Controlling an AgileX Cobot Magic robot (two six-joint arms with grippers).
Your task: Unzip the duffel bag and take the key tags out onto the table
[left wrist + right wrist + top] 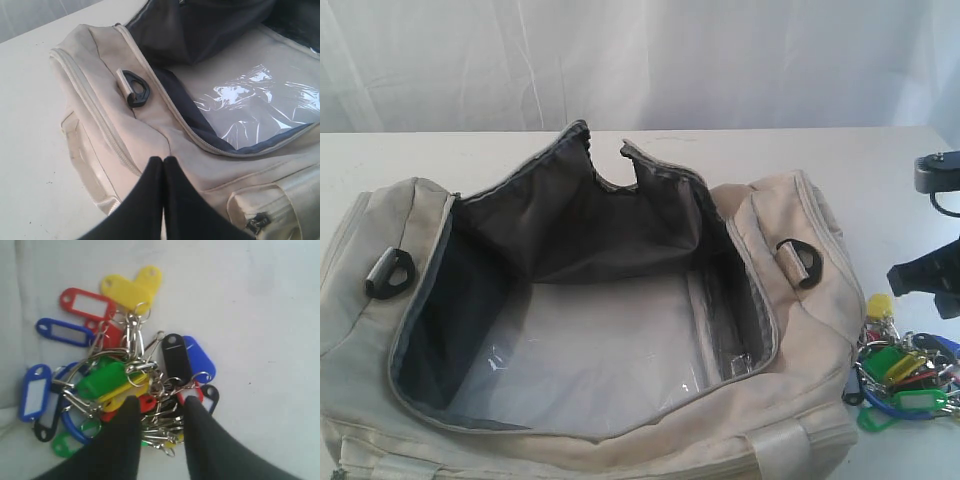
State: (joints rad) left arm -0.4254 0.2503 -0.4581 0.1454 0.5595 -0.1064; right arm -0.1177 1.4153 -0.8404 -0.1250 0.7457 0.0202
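The duffel bag lies unzipped and wide open on the table, showing its dark grey lining and a bare base under clear plastic. The key tags lie in a bunch on the table just off the bag's right end. In the right wrist view my right gripper is open right above the key tags, its fingers straddling the metal rings. My left gripper is shut with nothing in it, hovering over the bag's beige side near a black D-ring. It is out of the exterior view.
My right arm's black body hangs at the right edge above the tags. Black D-rings sit on both bag ends. A side pocket zipper pull shows near the left gripper. A white curtain backs the table.
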